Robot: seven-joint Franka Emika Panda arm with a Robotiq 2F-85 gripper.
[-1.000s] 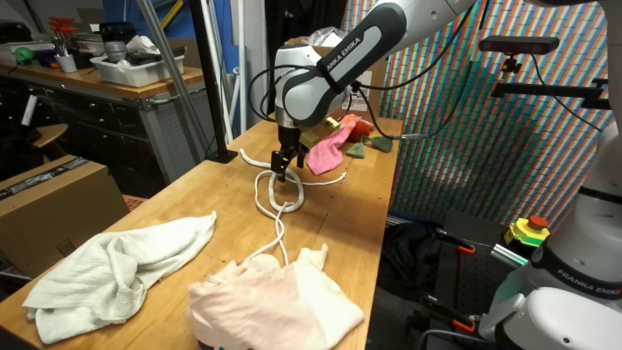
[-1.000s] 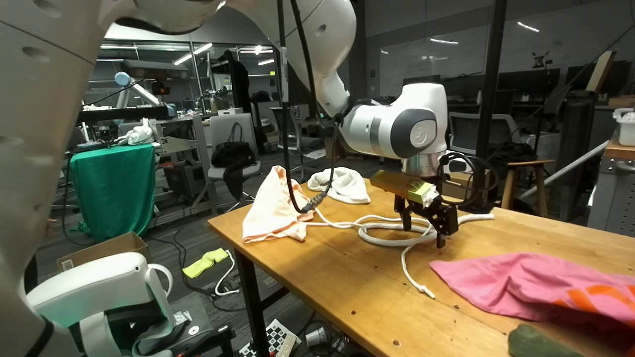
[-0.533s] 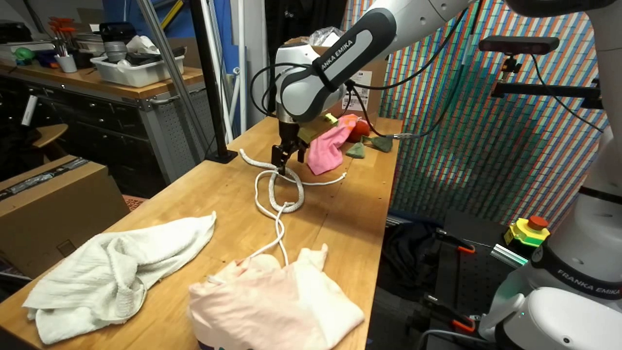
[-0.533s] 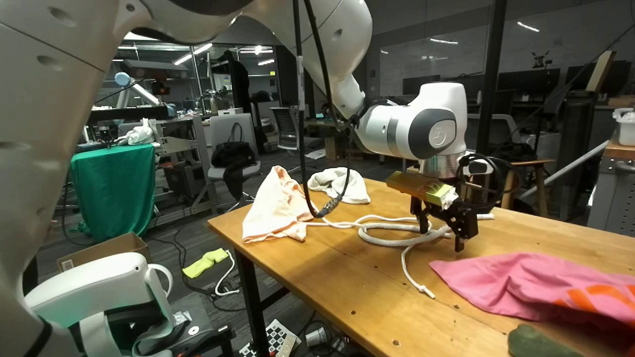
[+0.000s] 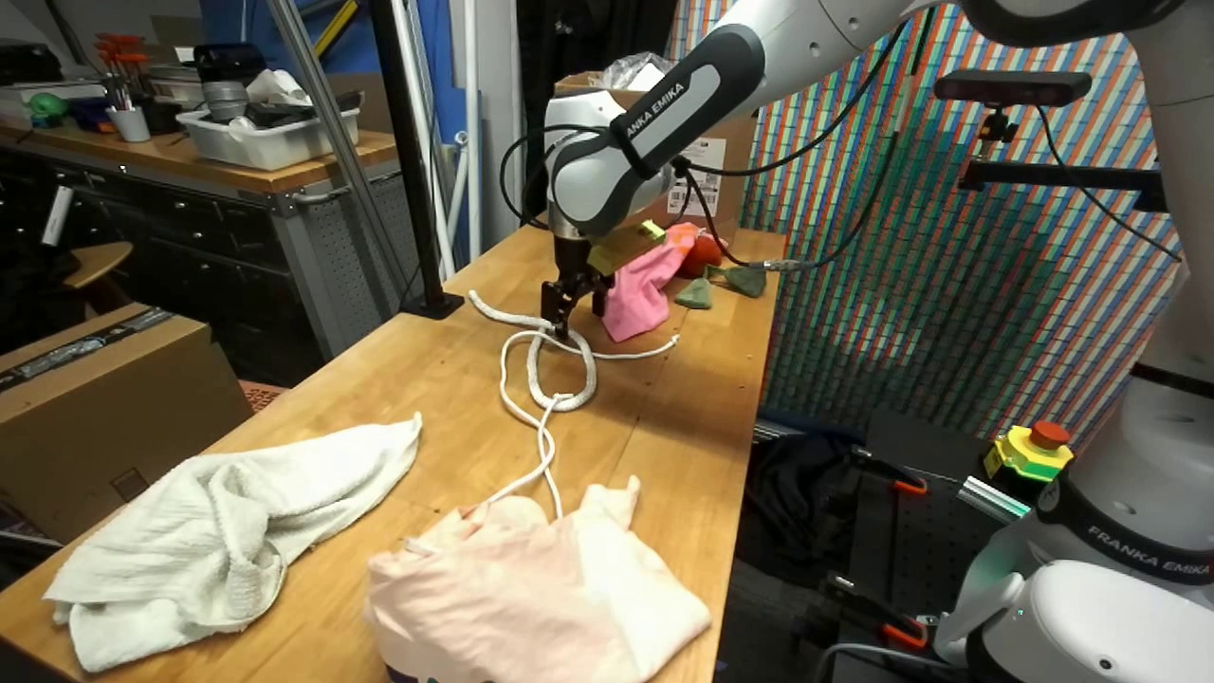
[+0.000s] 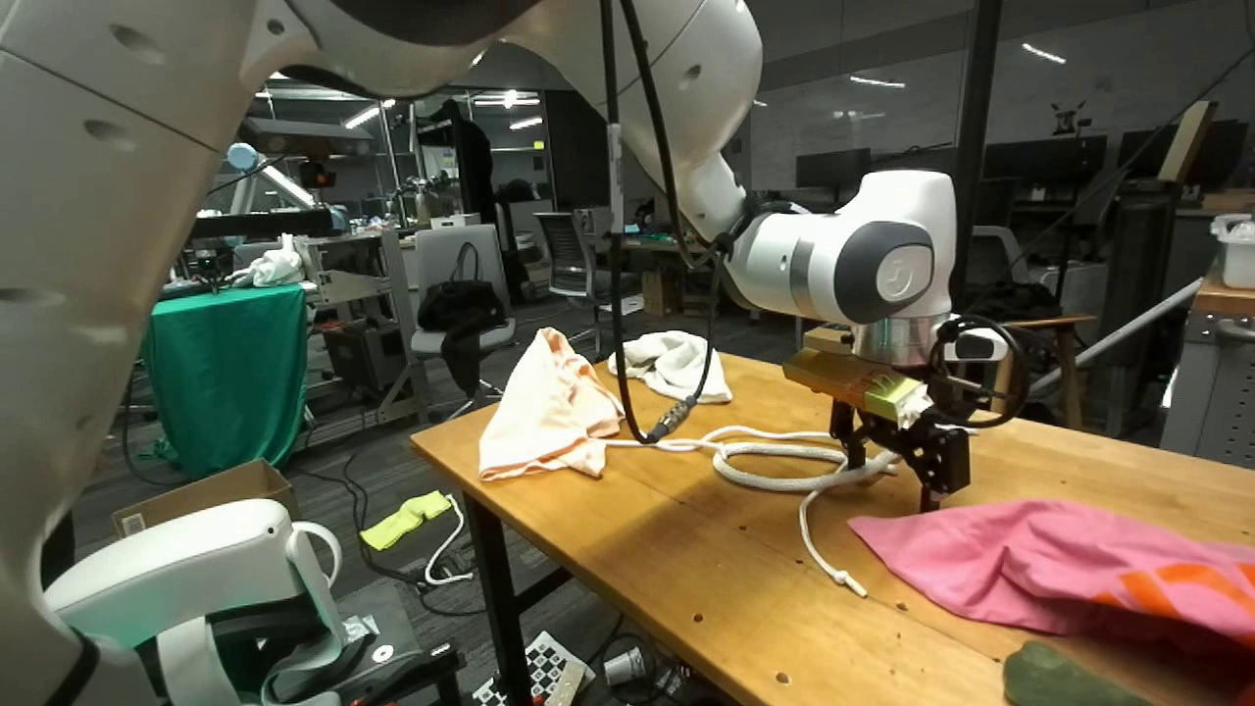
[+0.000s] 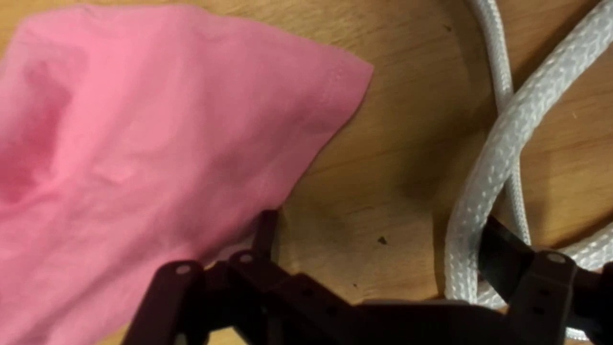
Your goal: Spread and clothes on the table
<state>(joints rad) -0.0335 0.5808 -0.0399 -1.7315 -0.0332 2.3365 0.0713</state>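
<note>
Left to right, in an exterior view. Brown cardboard box (image 5: 109, 408) beside the long light-brown butcher-block wooden table (image 5: 417, 379). Pale mint-white fabric garment (image 5: 228, 541), rumpled, on the table at its left edge. Light peach-pink fabric garment (image 5: 531, 598), crumpled, on the table, near the mint-white one. Thin white cord (image 7: 500, 67) runs from the peach-pink heap to a looped thick white braided rope (image 7: 500, 143), mid-table. Black two-finger gripper (image 7: 383, 242), pointing down, low over the loop's far side; jaws spread wide apart, wood showing between. Wrist view: finger on the left overlaps the edge of the bright pink fabric garment (image 7: 167, 153), finger on the right just beside the thick rope; can't tell if either touches. Pink one lies bunched on the table, orange patch visible in both exterior views. Then red thing (image 5: 700, 256), dark green pieces (image 5: 694, 294). Far right, off the table: yellow-and-red emergency-stop button (image 5: 1032, 455).
</note>
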